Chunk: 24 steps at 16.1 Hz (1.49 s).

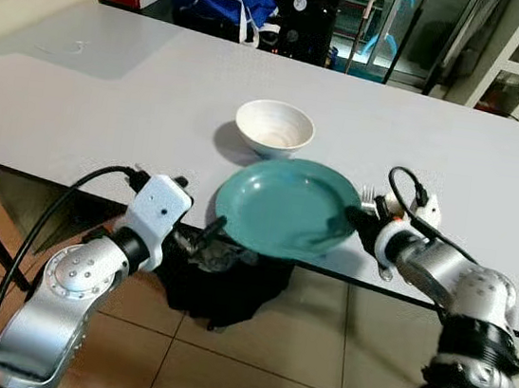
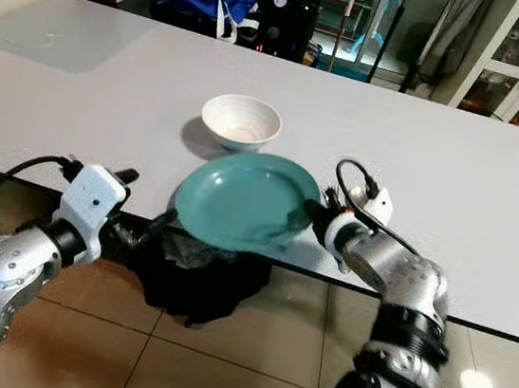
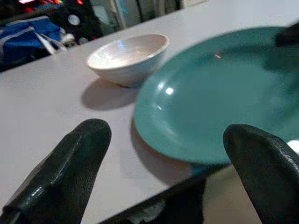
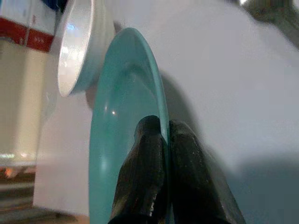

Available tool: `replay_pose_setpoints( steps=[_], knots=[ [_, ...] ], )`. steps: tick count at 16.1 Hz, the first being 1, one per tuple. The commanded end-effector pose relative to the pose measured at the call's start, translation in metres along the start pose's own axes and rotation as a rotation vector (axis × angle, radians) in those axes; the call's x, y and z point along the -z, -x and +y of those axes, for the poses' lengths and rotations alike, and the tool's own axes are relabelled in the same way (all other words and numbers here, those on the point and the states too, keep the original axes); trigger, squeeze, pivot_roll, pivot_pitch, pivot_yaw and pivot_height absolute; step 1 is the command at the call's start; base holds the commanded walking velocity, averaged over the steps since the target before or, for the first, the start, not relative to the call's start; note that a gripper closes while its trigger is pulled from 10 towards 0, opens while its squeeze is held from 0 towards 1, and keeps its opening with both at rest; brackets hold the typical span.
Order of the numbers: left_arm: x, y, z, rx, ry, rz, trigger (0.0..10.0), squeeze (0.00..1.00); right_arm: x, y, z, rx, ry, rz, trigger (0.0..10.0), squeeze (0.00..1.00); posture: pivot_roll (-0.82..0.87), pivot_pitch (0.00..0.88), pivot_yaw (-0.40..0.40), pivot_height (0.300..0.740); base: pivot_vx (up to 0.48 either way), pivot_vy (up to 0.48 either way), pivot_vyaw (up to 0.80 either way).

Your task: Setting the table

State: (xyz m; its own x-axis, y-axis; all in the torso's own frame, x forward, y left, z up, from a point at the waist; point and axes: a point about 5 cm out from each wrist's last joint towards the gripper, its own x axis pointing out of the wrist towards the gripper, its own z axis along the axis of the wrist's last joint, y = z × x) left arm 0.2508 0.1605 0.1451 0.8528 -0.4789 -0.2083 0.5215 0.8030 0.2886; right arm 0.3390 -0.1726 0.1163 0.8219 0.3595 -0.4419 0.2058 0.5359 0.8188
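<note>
From the left eye view, the teal plate (image 1: 286,207) sits at the near edge of the grey table (image 1: 108,107), part of its rim overhanging that edge, with the white bowl (image 1: 274,127) just behind it, further in from the edge. The right gripper (image 1: 356,221) pinches the plate's right rim; the left gripper (image 1: 212,231) moves above the near edge, at the plate's left side.

The right eye view shows the same layout — the plate looks rigid and glossy, probably a light, stiff dish that could slip from a narrow pinch.

In the left wrist view, the left fingers (image 3: 70,168) stand spread wide, nothing between them, the plate and bowl ahead.

In the right wrist view, the two black fingers (image 4: 149,172) press together on the thin rim — one above, one below. The rim seems the only good hold; a deeper bite would likely resist tilting.
</note>
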Motion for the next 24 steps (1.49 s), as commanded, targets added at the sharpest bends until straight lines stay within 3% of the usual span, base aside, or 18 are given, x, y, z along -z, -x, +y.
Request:
replay_pose_setpoints(
  steps=[1,9,10,11,12,15,17,21,22,23,24],
  knots=[
    [0.003,0.001,-0.005,0.042,-0.006,0.034,10.0,0.0,-0.007,-0.008,0.007,-0.014,0.041,-0.048,10.0,0.0,0.04,0.0,-0.062,0.74,0.0,0.0,0.0],
    [0.003,0.003,-0.004,0.049,-0.002,0.045,10.0,0.0,0.001,-0.031,-0.004,0.059,0.066,-0.071,10.0,0.0,0.04,0.0,-0.062,0.74,0.0,0.0,0.0],
    [0.004,0.003,-0.005,0.052,-0.002,0.048,10.0,0.0,0.003,-0.032,-0.01,0.082,0.069,-0.066,10.0,0.42,0.04,0.0,-0.062,0.74,0.0,0.0,0.0],
    [0.004,0.003,-0.005,0.053,-0.002,0.048,10.0,0.0,0.004,-0.032,-0.013,0.101,0.078,-0.06,10.0,0.42,0.04,0.0,-0.062,0.74,0.0,0.0,0.0],
    [0.004,0.003,-0.005,0.054,-0.003,0.048,10.0,0.0,0.004,-0.031,-0.019,0.136,0.122,-0.053,10.0,1.0,0.04,0.0,-0.06,0.74,0.0,0.0,0.0],
    [0.003,0.003,-0.006,0.056,-0.003,0.048,10.0,0.0,0.002,-0.03,-0.023,0.15,0.132,-0.056,10.0,1.0,0.04,0.0,-0.06,0.74,0.0,0.0,0.0],
    [0.004,0.002,-0.006,0.061,-0.005,0.052,10.0,0.0,0.0,-0.03,-0.029,0.186,0.171,-0.06,10.0,1.0,0.04,0.0,-0.058,0.74,0.0,0.0,0.0],
    [0.003,0.002,-0.005,0.053,-0.022,0.044,10.0,0.0,-0.005,-0.03,-0.025,0.165,0.266,-0.085,10.0,1.0,0.04,0.0,-0.058,0.74,0.0,0.0,0.0],
    [0.003,0.002,-0.005,0.047,-0.025,0.042,10.0,0.0,-0.01,-0.028,-0.018,0.094,0.292,-0.097,10.0,0.26,0.03,0.0,-0.056,0.74,0.0,0.0,0.0],
    [0.003,0.002,-0.005,0.047,-0.024,0.043,10.0,0.0,-0.011,-0.028,-0.016,0.062,0.312,-0.089,10.0,0.0,0.03,0.0,-0.056,0.74,0.0,0.0,0.0],
    [0.003,0.002,-0.005,0.048,-0.024,0.044,10.0,0.0,-0.011,-0.028,-0.016,0.061,0.324,-0.077,10.0,0.0,0.03,0.0,-0.056,0.74,0.0,0.0,0.0]
  ],
)
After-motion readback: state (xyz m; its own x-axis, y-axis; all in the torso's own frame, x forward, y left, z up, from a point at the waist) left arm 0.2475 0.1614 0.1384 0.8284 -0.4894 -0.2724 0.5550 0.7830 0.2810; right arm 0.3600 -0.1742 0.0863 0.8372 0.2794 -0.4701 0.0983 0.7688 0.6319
